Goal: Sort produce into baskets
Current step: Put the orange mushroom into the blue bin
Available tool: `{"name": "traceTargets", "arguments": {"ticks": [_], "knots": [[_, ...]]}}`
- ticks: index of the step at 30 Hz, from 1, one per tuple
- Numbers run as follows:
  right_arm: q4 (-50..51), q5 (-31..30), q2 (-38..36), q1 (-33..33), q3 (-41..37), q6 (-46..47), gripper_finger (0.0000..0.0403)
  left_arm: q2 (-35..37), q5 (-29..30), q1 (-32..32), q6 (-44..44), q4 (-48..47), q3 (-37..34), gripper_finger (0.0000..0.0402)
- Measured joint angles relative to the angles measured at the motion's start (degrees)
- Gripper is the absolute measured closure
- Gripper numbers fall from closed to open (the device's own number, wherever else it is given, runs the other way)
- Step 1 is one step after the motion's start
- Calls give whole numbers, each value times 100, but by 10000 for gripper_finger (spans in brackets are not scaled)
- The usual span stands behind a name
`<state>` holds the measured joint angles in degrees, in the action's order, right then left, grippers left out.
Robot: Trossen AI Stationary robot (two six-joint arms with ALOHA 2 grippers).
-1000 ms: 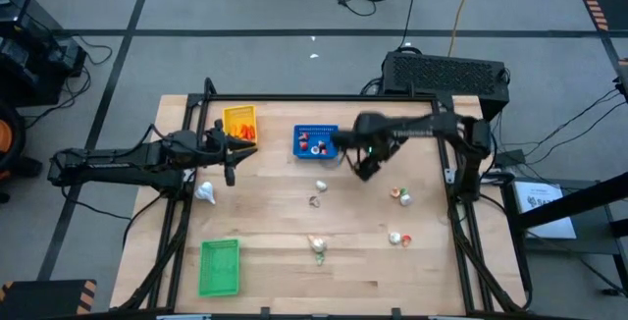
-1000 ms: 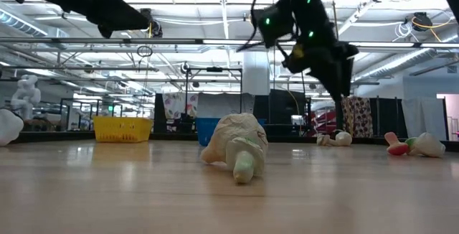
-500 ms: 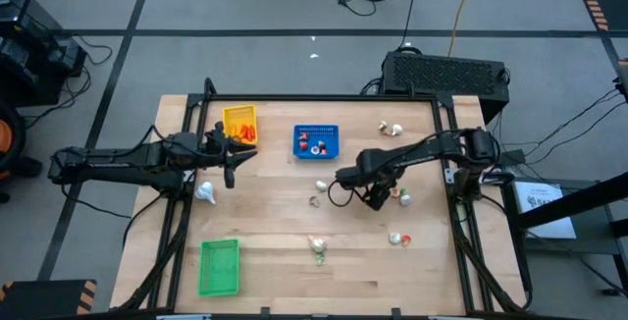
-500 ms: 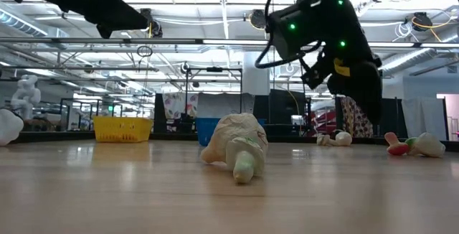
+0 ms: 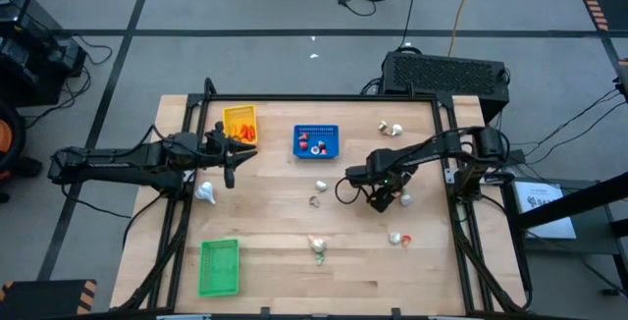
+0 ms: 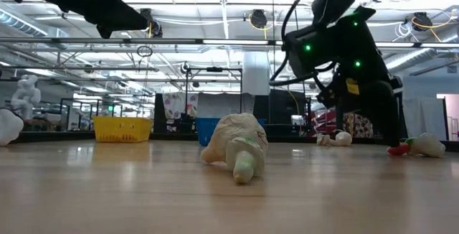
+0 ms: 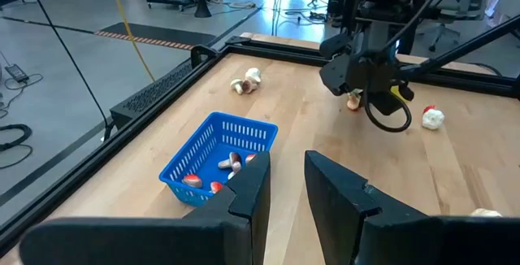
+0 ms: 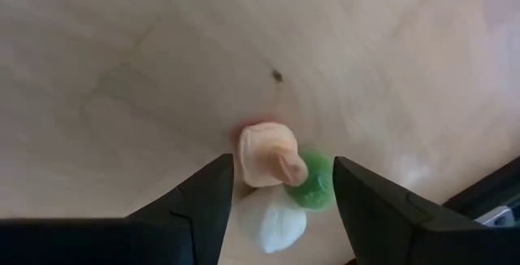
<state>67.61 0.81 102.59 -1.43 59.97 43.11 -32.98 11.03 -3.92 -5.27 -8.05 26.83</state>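
Right gripper [image 5: 391, 200] low over the table's right half, fingers [image 8: 382, 208] spread wide and empty, straddling a small red-and-white piece [image 8: 272, 166] that lies directly between and just beneath the fingertips, not yet touched. Same piece [image 6: 399, 146] seen at table level just beside the descending arm, next to a whitish bulb [image 6: 429, 144]. Farther out from that gripper: another red-and-white piece [image 5: 396, 239] toward the near edge, a pair of pale pieces [image 5: 391, 129] toward the far edge, the blue basket [image 5: 316, 142] on its far left side with a few red-and-white pieces inside. Left gripper [image 5: 235, 153] hovering just beside the yellow basket [image 5: 239, 122], fingers [image 7: 248, 196] narrow with a slim gap, nothing between them; a whitish garlic-like bulb [image 5: 205, 193] just nearer than it; green basket [image 5: 220, 266] well apart, at the near edge
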Motion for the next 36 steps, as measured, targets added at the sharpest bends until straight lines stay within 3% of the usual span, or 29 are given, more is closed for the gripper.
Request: {"name": "traceTargets", "arguments": {"ticks": [6, 16, 20, 24, 29, 33, 36], "knots": [[-45, -5, -2, 0, -29, 5, 243, 0, 13, 0, 0, 2, 0, 315], [-31, -253, -2, 0, 501, -613, 391, 0, 118, 0, -3, 4, 0, 315], [5, -307, -2, -11, 1088, -909, 393, 0, 138, 0, -4, 7, 0, 315], [-170, -867, -4, -45, 1744, -1156, 398, 0, 144, 0, -1, 4, 0, 315], [-1649, -2003, -9, -193, 2262, -1752, 399, 0, 146, 0, 2, 8, 0, 315], [-3475, -2072, 51, -404, 2275, -2487, 399, -1, 146, 0, 2, 4, 0, 315], [-4082, -2032, 161, -568, 2274, -2855, 399, 0, 146, 0, 0, 0, 0, 315]]}}
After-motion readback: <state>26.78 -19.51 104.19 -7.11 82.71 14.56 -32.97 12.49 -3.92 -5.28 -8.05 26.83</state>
